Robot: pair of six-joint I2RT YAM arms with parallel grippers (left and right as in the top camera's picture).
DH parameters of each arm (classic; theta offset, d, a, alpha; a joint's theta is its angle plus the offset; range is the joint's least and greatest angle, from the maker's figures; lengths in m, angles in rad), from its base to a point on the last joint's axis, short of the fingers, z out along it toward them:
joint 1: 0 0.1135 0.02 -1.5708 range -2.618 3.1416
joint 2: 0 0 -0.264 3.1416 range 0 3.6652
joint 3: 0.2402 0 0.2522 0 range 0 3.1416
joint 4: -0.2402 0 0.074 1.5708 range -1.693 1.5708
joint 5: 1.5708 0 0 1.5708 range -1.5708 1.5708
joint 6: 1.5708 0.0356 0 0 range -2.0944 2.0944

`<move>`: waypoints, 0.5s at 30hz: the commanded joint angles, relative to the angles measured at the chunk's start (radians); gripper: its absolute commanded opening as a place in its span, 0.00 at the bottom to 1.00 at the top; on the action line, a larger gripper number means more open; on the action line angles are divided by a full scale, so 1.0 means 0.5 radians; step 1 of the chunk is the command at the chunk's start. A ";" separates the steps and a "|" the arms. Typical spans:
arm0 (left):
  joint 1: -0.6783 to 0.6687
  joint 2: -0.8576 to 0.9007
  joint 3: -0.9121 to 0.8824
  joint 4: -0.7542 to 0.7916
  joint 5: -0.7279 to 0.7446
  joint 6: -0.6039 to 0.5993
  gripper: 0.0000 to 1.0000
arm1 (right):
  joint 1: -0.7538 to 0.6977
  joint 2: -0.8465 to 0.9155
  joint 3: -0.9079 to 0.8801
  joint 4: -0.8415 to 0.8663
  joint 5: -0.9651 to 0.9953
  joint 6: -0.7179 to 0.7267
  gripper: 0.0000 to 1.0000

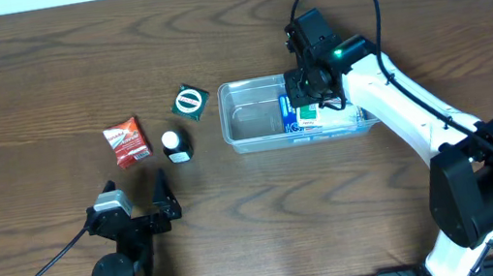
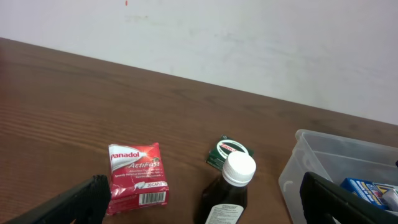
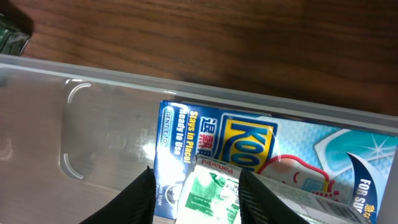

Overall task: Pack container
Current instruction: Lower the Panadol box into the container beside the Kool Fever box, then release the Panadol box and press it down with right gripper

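The clear container (image 1: pixel 248 84) lies at centre right of the table, and its wall (image 3: pixel 93 124) fills the right wrist view. A blue-and-white carton (image 3: pixel 298 149) lies inside it. My right gripper (image 3: pixel 196 186) reaches into the container (image 2: pixel 323 155) and is part open over a green-and-white Panadol box (image 3: pixel 211 190) just above the carton (image 1: pixel 298 122). In the overhead view that right gripper (image 1: pixel 305 100) hangs over the tub's right half. My left gripper (image 1: pixel 135 189) stands open and holds nothing, raised near the front left, its fingers (image 2: pixel 81 202) wide apart.
A red Panadol box (image 1: pixel 127 141) (image 2: pixel 137 177), a dark bottle with a white cap (image 1: pixel 174 146) (image 2: pixel 230 186) and a small green packet (image 1: pixel 189 101) (image 2: pixel 229 151) lie left of the container. A white wall rises behind the table.
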 commanded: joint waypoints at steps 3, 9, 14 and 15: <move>0.009 -0.009 -0.032 -0.072 0.013 0.027 0.98 | 0.020 0.039 -0.005 0.021 0.039 0.030 0.41; 0.009 -0.009 -0.032 -0.072 0.014 0.027 0.98 | 0.018 0.101 -0.007 0.057 0.039 0.029 0.40; 0.009 -0.009 -0.032 -0.072 0.013 0.027 0.98 | 0.018 0.157 -0.008 0.082 0.036 0.029 0.40; 0.009 -0.009 -0.032 -0.072 0.014 0.027 0.98 | 0.020 0.170 -0.008 0.082 0.031 0.030 0.40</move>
